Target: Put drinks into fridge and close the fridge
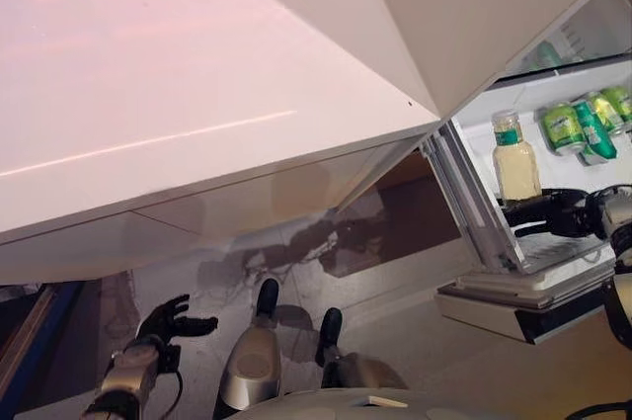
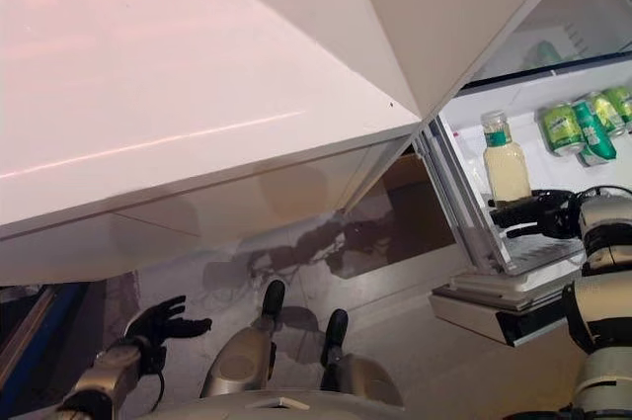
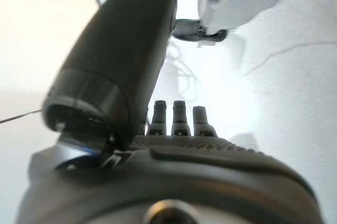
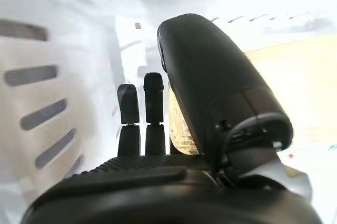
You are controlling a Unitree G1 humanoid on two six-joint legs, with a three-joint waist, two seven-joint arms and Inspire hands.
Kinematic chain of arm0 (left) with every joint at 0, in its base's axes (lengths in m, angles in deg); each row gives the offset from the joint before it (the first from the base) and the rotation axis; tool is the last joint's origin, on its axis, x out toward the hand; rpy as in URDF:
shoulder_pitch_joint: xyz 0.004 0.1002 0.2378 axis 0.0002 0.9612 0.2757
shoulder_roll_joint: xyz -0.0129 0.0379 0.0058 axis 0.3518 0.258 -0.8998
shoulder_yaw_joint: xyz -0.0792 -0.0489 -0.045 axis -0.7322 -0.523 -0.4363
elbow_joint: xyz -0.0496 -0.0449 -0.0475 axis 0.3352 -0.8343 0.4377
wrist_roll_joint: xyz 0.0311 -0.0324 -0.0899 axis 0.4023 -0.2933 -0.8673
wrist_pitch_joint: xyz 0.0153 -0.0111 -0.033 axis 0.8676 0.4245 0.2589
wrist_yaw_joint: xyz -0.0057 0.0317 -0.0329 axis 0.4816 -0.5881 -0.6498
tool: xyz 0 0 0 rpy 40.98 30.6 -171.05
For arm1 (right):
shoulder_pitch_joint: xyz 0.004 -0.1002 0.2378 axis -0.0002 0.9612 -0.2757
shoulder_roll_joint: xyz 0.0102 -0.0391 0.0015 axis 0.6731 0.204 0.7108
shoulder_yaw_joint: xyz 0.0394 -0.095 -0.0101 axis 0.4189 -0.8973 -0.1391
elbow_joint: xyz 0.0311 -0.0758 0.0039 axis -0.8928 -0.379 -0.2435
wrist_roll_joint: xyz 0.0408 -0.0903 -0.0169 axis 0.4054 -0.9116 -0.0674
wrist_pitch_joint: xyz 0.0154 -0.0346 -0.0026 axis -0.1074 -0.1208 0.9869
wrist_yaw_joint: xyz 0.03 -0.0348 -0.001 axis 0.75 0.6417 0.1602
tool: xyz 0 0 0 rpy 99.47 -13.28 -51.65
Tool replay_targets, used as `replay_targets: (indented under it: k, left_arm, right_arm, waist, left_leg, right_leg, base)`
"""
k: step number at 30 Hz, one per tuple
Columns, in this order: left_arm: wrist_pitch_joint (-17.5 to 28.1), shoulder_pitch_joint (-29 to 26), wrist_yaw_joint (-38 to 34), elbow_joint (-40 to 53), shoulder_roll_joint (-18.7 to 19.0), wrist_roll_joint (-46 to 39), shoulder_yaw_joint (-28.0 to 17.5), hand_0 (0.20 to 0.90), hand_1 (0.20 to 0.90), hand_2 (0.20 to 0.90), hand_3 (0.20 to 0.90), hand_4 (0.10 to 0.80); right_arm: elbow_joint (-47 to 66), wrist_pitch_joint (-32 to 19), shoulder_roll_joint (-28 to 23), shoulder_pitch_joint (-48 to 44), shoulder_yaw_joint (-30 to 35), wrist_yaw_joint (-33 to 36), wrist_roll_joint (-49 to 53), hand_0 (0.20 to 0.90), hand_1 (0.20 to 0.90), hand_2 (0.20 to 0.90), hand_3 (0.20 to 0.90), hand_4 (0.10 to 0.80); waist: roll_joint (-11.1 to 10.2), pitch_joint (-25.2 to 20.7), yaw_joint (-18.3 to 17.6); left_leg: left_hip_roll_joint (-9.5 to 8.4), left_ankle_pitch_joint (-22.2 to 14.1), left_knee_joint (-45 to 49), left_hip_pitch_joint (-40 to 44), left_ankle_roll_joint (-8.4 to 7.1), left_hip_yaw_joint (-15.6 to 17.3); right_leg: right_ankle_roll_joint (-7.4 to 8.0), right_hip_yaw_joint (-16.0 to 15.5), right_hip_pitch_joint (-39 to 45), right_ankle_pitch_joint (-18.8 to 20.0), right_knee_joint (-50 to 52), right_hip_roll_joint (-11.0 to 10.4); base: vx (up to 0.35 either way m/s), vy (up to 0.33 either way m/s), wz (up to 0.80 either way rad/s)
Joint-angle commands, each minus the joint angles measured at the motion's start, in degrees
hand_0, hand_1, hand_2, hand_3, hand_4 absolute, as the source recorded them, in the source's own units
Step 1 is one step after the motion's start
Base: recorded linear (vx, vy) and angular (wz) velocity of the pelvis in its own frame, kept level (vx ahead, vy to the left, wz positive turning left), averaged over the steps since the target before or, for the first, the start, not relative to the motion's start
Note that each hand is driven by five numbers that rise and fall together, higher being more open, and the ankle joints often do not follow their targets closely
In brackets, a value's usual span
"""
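fridge (image 1: 553,272) open; pale bottle (image 1: 515,158) held lying over its lower shelf, green cans (image 1: 583,124) lying on shelf behind.

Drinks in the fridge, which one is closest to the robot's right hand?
The pale yellow bottle, in the right hand; the green cans sit farther back.

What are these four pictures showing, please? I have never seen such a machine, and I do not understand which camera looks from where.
It is a humanoid robot putting drinks into a fridge. The two wide pictures come from cameras in its head, looking down; the big white slab is the open fridge door. The two close pictures come from cameras on its wrists. The right hand reaches into the fridge at the base of a pale bottle with a green cap; its fingers look straight, but they grip the bottle. Green cans lie on the shelf behind. The left hand hangs low, open and empty.
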Motion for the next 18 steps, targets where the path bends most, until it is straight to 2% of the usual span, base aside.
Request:
replay_targets:
  k: [1,6,10,18]
  left_arm:
    - [-0.98,2.64,0.17,-0.27,3.55,-2.33,2.37,0.900,0.900,0.900,0.900,0.800]
    - [-0.58,1.48,0.82,-1.04,4.00,-1.75,1.79,0.900,0.900,0.900,0.900,0.800]
    - [-0.52,1.10,0.93,-1.25,3.98,-1.35,1.52,0.900,0.900,0.900,0.900,0.800]
    - [-0.36,0.02,1.75,-2.11,4.18,-0.36,1.38,0.900,0.900,0.900,0.900,0.800]
  right_arm:
    - [0.47,1.99,-8.61,-7.21,-5.41,-2.06,-3.21,0.300,0.300,0.300,0.200,0.100]
    - [-2.18,6.50,-8.53,-8.70,-7.46,-5.19,-11.74,0.300,0.300,0.300,0.200,0.100]
    - [-4.19,7.48,-8.64,-8.86,-8.49,-7.86,-17.48,0.300,0.300,0.300,0.200,0.100]
    - [-5.74,8.62,-7.68,-9.42,-8.59,-8.87,-19.79,0.300,0.300,0.300,0.200,0.100]
  waist:
    - [0.39,-2.22,1.18]
    - [0.14,-1.17,1.98]
    - [0.10,-0.66,2.49]
    - [0.15,-0.15,2.94]
  left_leg:
    - [-0.96,-4.71,2.14,-2.67,1.14,-1.96]
    - [-1.25,-4.22,2.20,-3.68,0.93,-2.97]
    - [-1.37,-3.99,2.45,-4.26,0.84,-3.40]
    - [-1.46,-3.72,2.48,-4.90,0.71,-3.82]
  right_leg:
    - [2.29,0.09,-5.50,4.04,2.72,1.20]
    - [2.19,-0.61,-6.28,4.13,2.91,1.01]
    - [2.15,-1.12,-6.62,4.08,3.15,0.82]
    - [2.29,-1.55,-7.20,4.22,3.34,0.64]
  base:
    - [-0.017,-0.036,0.05]
    - [-0.005,-0.041,0.09]
    - [0.003,-0.025,0.07]
    - [0.006,-0.011,0.04]
